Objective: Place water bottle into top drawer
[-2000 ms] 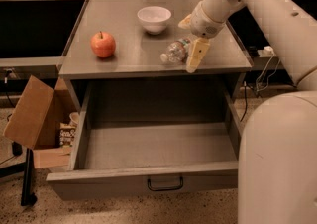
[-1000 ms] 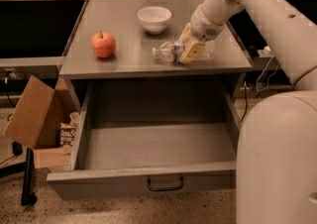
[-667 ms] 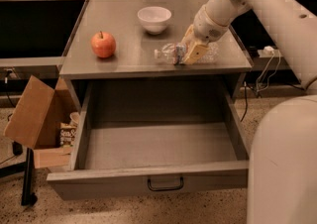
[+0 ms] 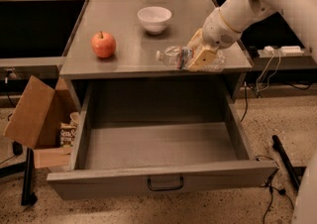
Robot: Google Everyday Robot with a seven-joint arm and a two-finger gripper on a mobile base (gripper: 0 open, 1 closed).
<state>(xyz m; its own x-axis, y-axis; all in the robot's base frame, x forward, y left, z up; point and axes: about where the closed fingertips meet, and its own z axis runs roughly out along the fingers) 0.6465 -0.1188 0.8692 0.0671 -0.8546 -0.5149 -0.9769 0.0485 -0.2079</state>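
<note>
The water bottle (image 4: 171, 57) lies on its side near the front edge of the grey table top (image 4: 126, 57), white cap pointing left. My gripper (image 4: 200, 57) is down on the bottle's right half, its yellowish fingers (image 4: 204, 58) closed around the body. The bottle still rests on the top. The top drawer (image 4: 163, 181) is pulled wide open directly below, its inside bare, with the dark wire handle (image 4: 165, 184) at the centre of its front panel.
A red apple (image 4: 103, 44) sits at the left of the table top and a white bowl (image 4: 154, 19) at the back centre. An open cardboard box (image 4: 32, 114) stands on the floor left of the drawer. Cables and a power strip (image 4: 282, 49) lie at right.
My gripper moved sideways at the bottle and closed around it. The bottle shifted slightly on the top. The drawer stayed open.
</note>
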